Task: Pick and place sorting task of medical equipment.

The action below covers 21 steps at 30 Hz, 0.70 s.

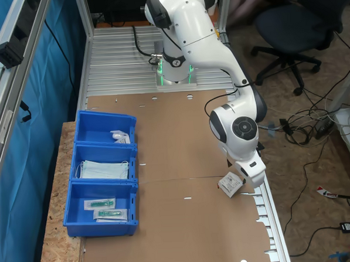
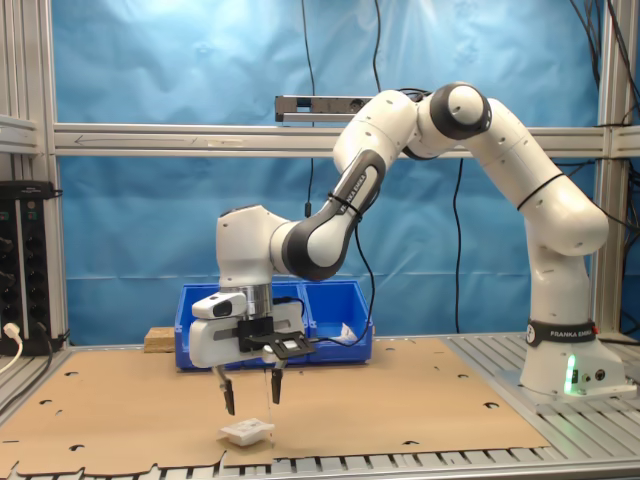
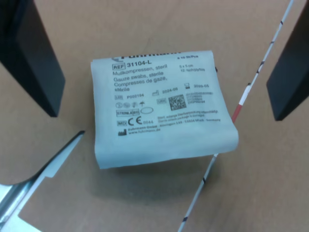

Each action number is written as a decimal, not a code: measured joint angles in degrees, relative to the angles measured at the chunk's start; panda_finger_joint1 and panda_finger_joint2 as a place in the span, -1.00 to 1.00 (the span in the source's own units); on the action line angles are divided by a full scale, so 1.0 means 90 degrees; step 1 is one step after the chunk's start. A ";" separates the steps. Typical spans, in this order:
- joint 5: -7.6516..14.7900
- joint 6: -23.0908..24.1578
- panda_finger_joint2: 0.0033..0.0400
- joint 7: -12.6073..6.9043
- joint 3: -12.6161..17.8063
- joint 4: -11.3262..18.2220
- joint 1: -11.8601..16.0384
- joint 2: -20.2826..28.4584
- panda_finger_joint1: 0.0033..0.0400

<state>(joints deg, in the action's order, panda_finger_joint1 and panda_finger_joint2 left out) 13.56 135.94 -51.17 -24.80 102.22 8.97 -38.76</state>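
Here, in the first exterior view, a brown cardboard-covered counter (image 1: 186, 224) stands on a ribbed metal frame, with blue curtain along one side and an office chair (image 1: 293, 25) and loose cables on the floor along the other. The white arm (image 1: 199, 30) reaches from its base at the far end down to the counter's edge nearest the cables, where the white packet (image 1: 230, 184) lies flat, partly covered by the arm's wrist; the gripper itself is only partly hidden there. At the opposite edge, a blue bin (image 1: 104, 173) with three compartments rests partly on a chipboard slab (image 1: 57, 231); its contents are too small to name with confidence, though pale folded items sit in the middle one. In the second exterior view, blue curtain backs the scene behind an aluminium frame, and the gripper (image 2: 250, 397) hangs just above the packet (image 2: 247, 431), fingers spread and apart from it, close to the counter's (image 2: 420, 400) front edge; the bin (image 2: 345, 310) stands behind, mostly blocked by the arm. In the wrist view, the packet (image 3: 161, 108) lies on the cardboard between two dark fingers (image 3: 36, 53), both clear of its sides, released and holding nothing; a thin striped cord (image 3: 241, 101) passes under one edge of the packet and is cut off at the frame.
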 joint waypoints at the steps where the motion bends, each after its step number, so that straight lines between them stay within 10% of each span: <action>1: 0.0000 0.0000 1.00 -0.0013 0.0028 -0.0012 -0.0031 -0.0016 1.00; 21: 0.0002 0.0102 1.00 -0.0142 0.0655 -0.0134 -0.0616 -0.0241 1.00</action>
<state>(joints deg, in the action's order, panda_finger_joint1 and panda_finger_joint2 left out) 13.58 136.86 -52.45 -18.91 101.02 3.42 -40.93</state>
